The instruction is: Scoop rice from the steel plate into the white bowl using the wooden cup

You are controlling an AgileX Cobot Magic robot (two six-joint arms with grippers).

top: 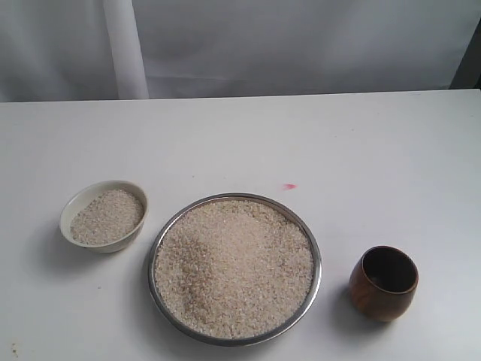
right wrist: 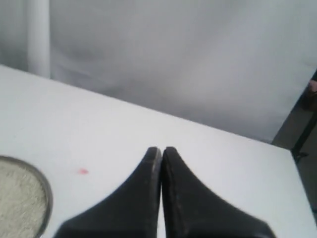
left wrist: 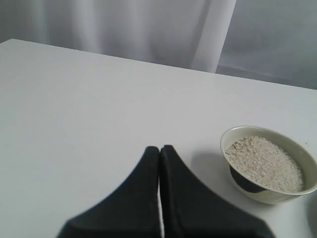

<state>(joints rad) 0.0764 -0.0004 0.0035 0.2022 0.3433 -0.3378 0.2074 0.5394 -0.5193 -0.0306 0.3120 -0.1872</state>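
Over table, left hand, right hand closed; empty.

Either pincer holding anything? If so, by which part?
Nothing held. Left pincer and right pincer both shut, empty; small reddish-brown wooden cup stands untouched.

i see pale beige-white uncooked rice grains, evenly coloured, in the wide round steel plate of shiny silver and in the small cream-white ceramic bowl. the glossy reddish-brown wooden cup shows darker grain streaks and a near-black inside. the white tabletop carries one small pink mark. my left hand and right hand are matte black.
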